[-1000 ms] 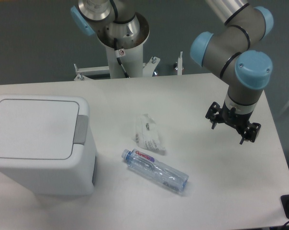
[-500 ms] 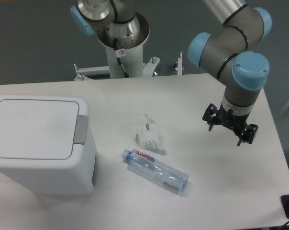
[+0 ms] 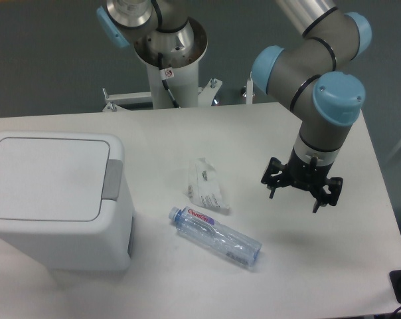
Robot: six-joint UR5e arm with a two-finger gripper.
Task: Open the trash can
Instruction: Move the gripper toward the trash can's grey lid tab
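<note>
The trash can (image 3: 54, 199) is a large white boxy bin at the left of the table. Its flat lid (image 3: 44, 176) lies shut, with a grey push tab (image 3: 112, 179) on the lid's right edge. My gripper (image 3: 295, 196) hangs above the table at the right, far from the bin. Its two black fingers (image 3: 271, 188) point down and stand wide apart, holding nothing.
A clear plastic bottle (image 3: 216, 236) lies on its side in the middle of the table. A crumpled white wrapper (image 3: 205, 186) rests just behind it. The arm's base column (image 3: 168, 60) stands at the table's far edge.
The gripper has moved left and slightly toward the front, nearer the bottle. The bin, bottle and wrapper have stayed put.
</note>
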